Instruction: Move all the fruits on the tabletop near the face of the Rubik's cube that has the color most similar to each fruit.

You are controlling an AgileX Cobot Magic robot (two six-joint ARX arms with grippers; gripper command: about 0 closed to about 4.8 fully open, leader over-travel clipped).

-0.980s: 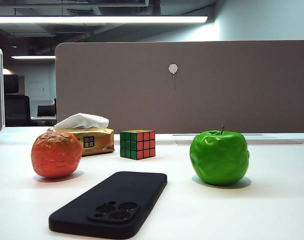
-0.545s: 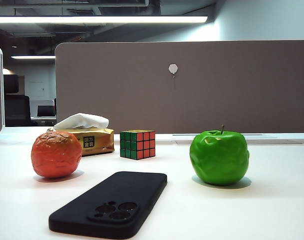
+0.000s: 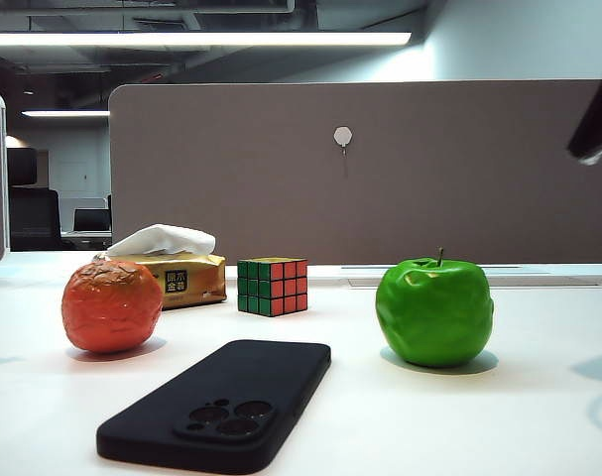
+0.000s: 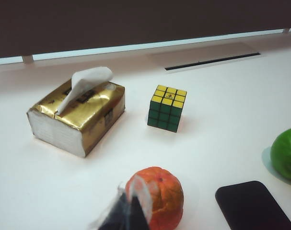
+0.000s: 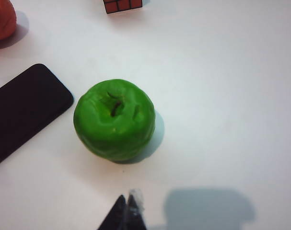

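Observation:
The wrinkly orange [image 3: 112,305] sits at the left of the white tabletop [image 3: 539,416], and the green apple [image 3: 434,312] at the right. Between them and farther back stands the Rubik's cube [image 3: 272,286], with green and red faces toward the exterior camera and yellow on top [image 4: 167,108]. My left gripper [image 4: 128,211] is shut and empty, held high above the table. My right gripper [image 5: 126,203] is shut and empty, above the table beside the apple [image 5: 114,120]. A dark part of the right arm [image 3: 598,119] shows at the upper right.
A black phone [image 3: 221,402] lies flat in front, between the fruits. A gold tissue pack [image 3: 177,276] stands behind the orange, left of the cube. A brown partition wall [image 3: 380,169] closes off the back of the desk.
A dark part of the right arm has come into the exterior view at the upper right, and its shadow now falls on the table's right edge. Fruits, cube and phone have not moved.

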